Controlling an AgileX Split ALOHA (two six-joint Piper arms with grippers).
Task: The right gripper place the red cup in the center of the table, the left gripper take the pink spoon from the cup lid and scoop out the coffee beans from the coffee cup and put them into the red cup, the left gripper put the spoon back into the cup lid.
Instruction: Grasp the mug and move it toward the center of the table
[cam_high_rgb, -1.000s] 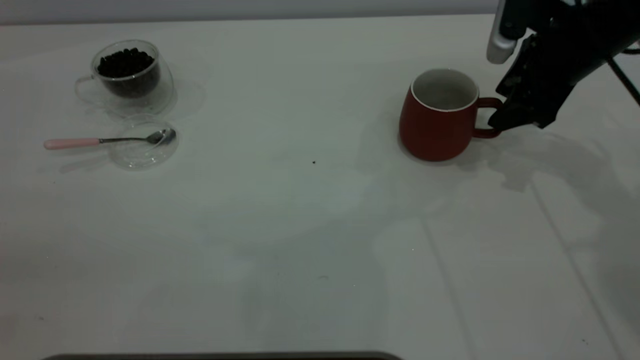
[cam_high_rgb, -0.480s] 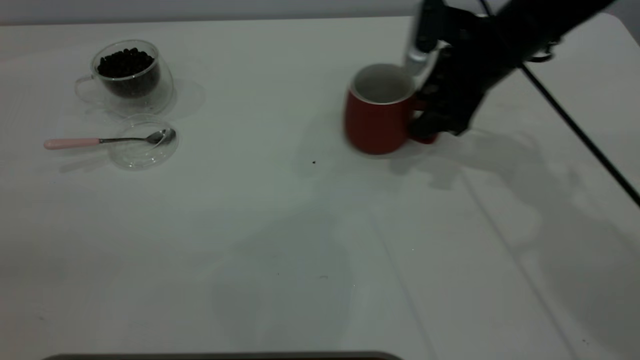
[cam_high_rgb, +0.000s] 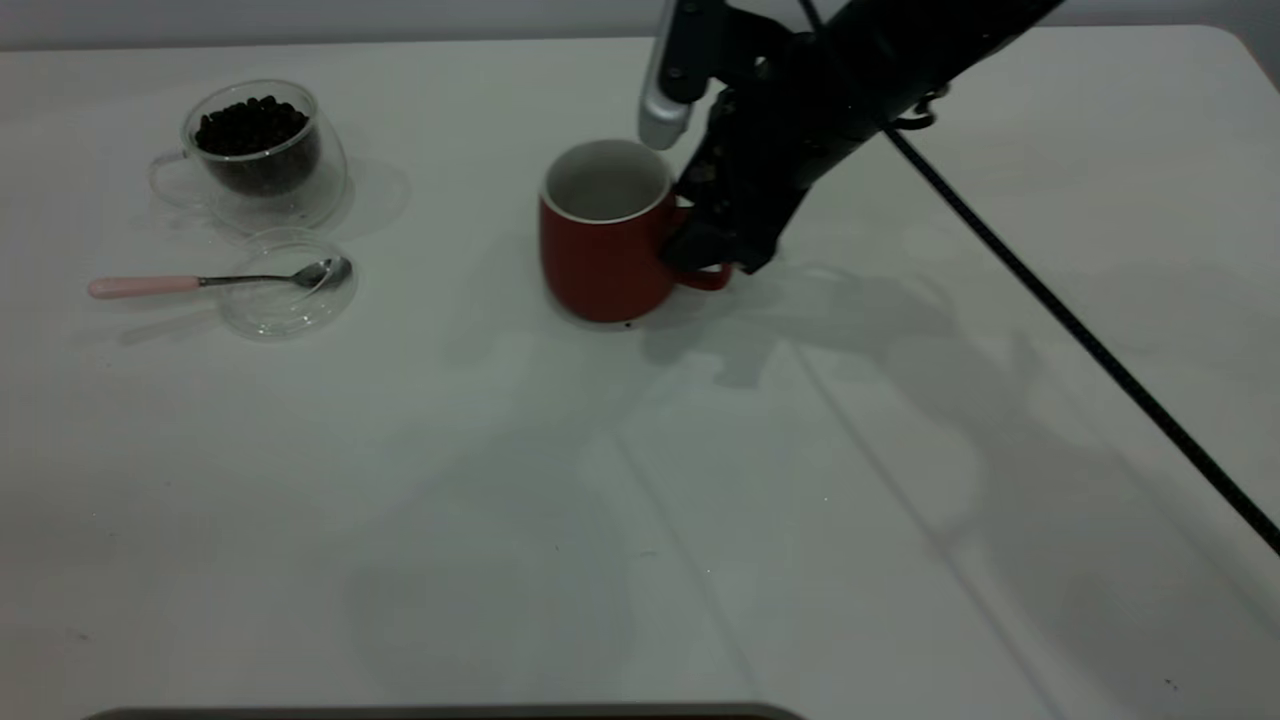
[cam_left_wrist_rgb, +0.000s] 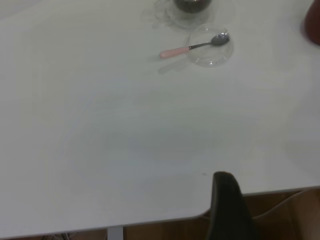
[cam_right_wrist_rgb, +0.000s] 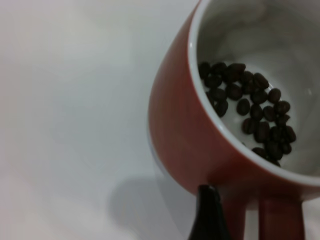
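Exterior view: the right hand (cam_high_rgb: 700, 262) is clamped shut on the handle of the red cup (cam_high_rgb: 600, 245), which stands on the desk (cam_high_rgb: 640, 480) just beside it. Dark beans (cam_right_wrist_rgb: 250, 110) lie inside. Well away from that hand, the pink spoon (cam_high_rgb: 200, 282) rests across the cup lid (cam_high_rgb: 285, 300), near the coffee cup (cam_high_rgb: 260, 155). I cannot tell how the left hand (cam_left_wrist_rgb: 227, 210) stands.
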